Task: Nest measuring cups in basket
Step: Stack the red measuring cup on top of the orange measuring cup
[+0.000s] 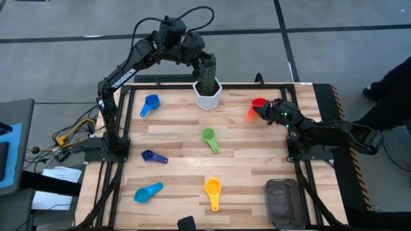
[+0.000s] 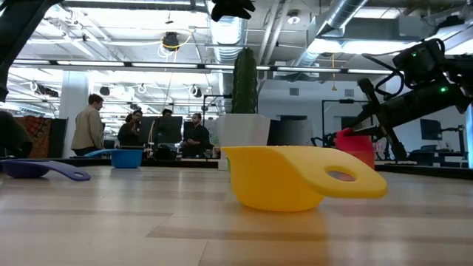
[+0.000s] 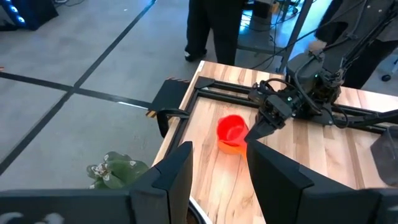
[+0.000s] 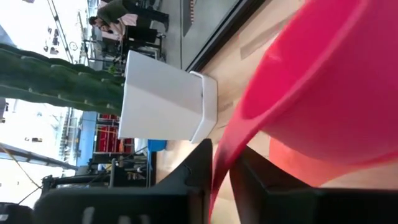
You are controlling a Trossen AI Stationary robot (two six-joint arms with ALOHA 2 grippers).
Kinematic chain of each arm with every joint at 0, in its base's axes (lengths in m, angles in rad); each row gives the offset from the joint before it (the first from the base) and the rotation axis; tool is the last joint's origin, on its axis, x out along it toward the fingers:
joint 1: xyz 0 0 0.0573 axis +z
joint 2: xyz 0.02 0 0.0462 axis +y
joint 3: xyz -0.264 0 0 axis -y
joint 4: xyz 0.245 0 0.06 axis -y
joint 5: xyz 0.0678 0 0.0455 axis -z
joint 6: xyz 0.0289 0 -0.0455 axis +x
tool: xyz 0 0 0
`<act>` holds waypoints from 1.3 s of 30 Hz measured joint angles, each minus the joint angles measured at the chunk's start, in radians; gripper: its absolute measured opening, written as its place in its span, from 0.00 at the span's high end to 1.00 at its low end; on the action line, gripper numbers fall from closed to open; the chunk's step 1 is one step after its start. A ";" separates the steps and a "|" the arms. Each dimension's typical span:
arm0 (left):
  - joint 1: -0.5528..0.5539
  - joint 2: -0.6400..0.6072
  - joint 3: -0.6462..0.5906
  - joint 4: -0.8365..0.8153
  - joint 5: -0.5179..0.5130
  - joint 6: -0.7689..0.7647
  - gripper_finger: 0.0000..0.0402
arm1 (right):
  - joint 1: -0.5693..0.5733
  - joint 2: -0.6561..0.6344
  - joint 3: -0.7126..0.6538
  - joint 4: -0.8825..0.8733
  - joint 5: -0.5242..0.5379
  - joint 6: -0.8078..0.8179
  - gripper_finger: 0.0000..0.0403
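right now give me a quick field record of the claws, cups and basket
right claw: at the red cup, handle between its fingers, orange cup under it
left claw: open above the cactus pot
basket: near right corner, no cups inside
loose cups: blue, green, dark blue, light blue, yellow

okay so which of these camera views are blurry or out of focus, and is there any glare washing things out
Right wrist view: the red cup fills the frame, soft and out of focus, while the white pot behind is sharper. Low view: the yellow cup is near and slightly soft; bright ceiling lights wash out the room behind. High view: evenly lit, sharp throughout. Left wrist view: its own fingers are blurred.
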 joint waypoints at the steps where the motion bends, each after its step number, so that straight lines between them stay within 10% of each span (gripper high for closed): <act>1: 0.000 0.000 0.000 0.000 0.000 0.000 0.65 | 0.000 0.000 0.000 0.001 -0.008 0.004 0.78; 19: -0.006 0.001 0.000 -0.018 0.000 -0.040 0.65 | 0.147 -0.097 0.000 -0.061 -0.070 0.170 0.53; 28: -0.015 0.001 0.000 -0.023 -0.009 -0.079 0.65 | 0.248 -0.185 0.032 -0.286 -0.064 0.170 0.61; 39: -0.037 0.001 0.000 -0.024 -0.058 -0.098 0.65 | 0.235 -0.247 0.340 -0.773 0.106 -0.205 0.87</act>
